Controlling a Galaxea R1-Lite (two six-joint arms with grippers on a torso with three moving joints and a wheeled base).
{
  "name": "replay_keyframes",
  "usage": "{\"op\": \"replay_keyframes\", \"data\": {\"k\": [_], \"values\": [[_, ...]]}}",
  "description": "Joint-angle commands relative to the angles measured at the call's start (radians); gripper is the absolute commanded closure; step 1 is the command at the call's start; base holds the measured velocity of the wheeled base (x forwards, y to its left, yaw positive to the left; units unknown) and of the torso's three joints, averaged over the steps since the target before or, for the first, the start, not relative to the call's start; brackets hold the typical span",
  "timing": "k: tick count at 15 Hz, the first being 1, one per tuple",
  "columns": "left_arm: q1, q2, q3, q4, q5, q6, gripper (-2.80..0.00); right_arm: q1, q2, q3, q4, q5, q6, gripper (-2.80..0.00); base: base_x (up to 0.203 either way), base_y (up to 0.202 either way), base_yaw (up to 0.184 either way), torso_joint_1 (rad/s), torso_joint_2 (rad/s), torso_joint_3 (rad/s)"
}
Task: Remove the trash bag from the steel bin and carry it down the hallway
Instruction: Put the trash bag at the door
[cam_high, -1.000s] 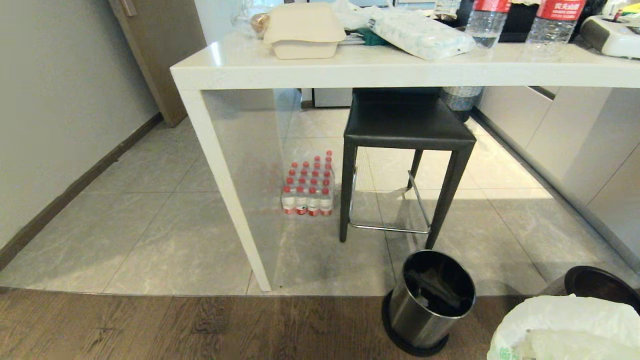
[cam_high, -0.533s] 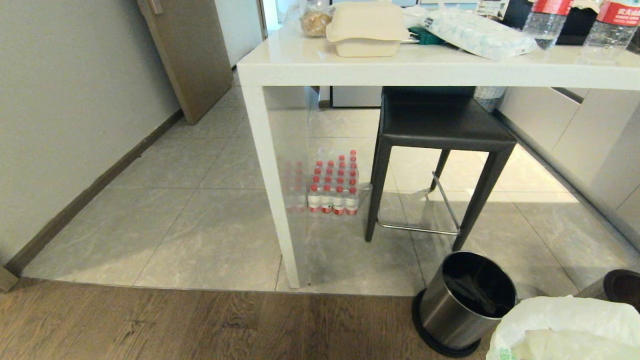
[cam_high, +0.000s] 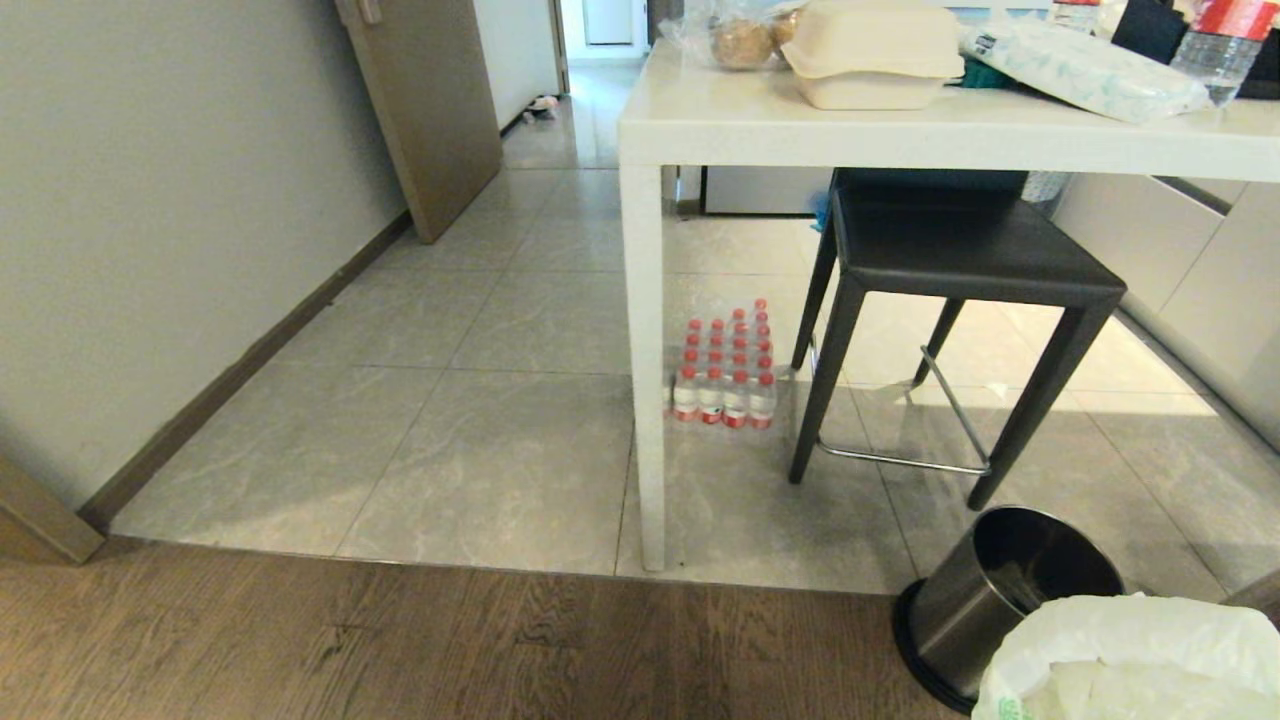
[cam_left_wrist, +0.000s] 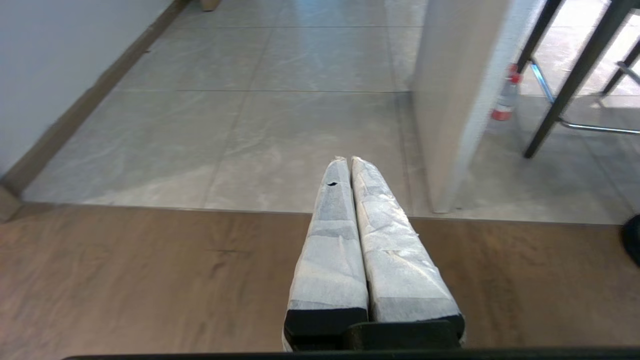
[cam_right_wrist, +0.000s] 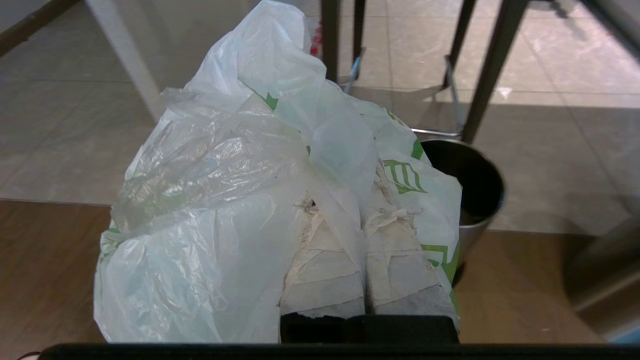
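Since the earlier frame my view has swung left — hallway (cam_high: 560, 140) now in sight. My right gripper (cam_right_wrist: 362, 210) clenches the trash bag (cam_right_wrist: 225, 200), lifted clear beside the steel bin (cam_high: 990, 600) — its interior dark. My left gripper (cam_left_wrist: 348, 161) is pressed closed, empty.

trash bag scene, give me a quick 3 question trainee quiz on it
1. True or false: the trash bag is inside the steel bin.
2. Which end effector grips the bag? A) left B) right C) neither
3. Fill in: the pack of red-capped bottles stands on the floor between a white table leg and the black ____.

Key
1. False: it is out, and the bin is empty.
2. B: the right end effector pinches it; the left end effector is shut on nothing.
3. stool
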Motion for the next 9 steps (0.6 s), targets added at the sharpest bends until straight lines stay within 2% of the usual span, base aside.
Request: {"op": "replay_keyframes", "data": {"k": [1,9], "values": [[0.000,0.000,0.000,0.000,0.000,-0.002,0.00,0.000,0.002,0.000,0.000,0.000,0.000,0.00,0.000,0.189,0.012,-0.002,0.00,0.005],[0.000,0.000,0.000,0.000,0.000,-0.003,0.00,0.000,0.002,0.000,0.000,0.000,0.000,0.00,0.000,0.188,0.010,0.001,0.00,0.003]]}}
